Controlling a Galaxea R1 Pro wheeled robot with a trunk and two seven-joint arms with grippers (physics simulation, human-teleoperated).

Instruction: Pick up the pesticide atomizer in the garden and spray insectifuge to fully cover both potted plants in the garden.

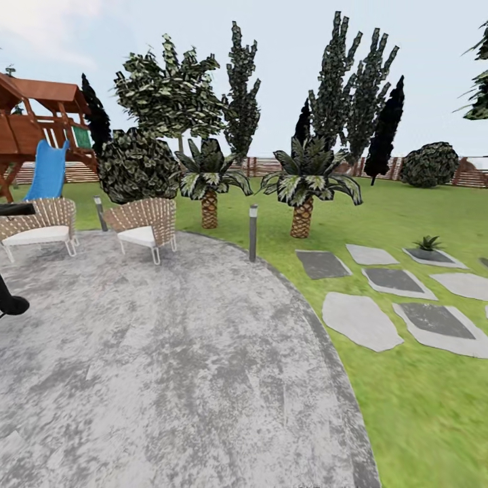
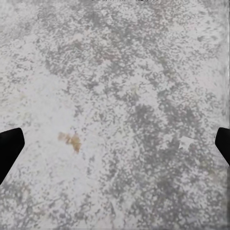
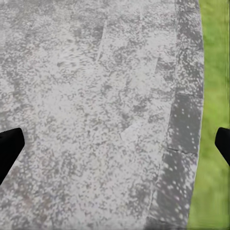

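Note:
I am looking over the garden: a green lawn (image 1: 407,393) beside a round grey patio (image 1: 169,352), with a brown slatted fence (image 1: 271,166) far back. The pesticide atomizer and the potted plants are out of view. My left gripper (image 2: 115,143) is open over speckled grey patio stone, its dark fingertips (image 2: 9,148) wide apart with nothing between them. My right gripper (image 3: 115,143) is open too, above the patio's edge where the stone meets a strip of grass (image 3: 213,96). A black piece of furniture shows at the head view's left edge.
Two wicker chairs (image 1: 146,227) (image 1: 41,227) stand at the patio's far left. A short lamp post (image 1: 253,232) marks its rim. Two scaly-trunked palms (image 1: 209,179) (image 1: 305,183) grow behind it. Grey stepping stones (image 1: 359,318) and a spiky agave (image 1: 428,242) lie right. A wooden playset (image 1: 41,129) is far left.

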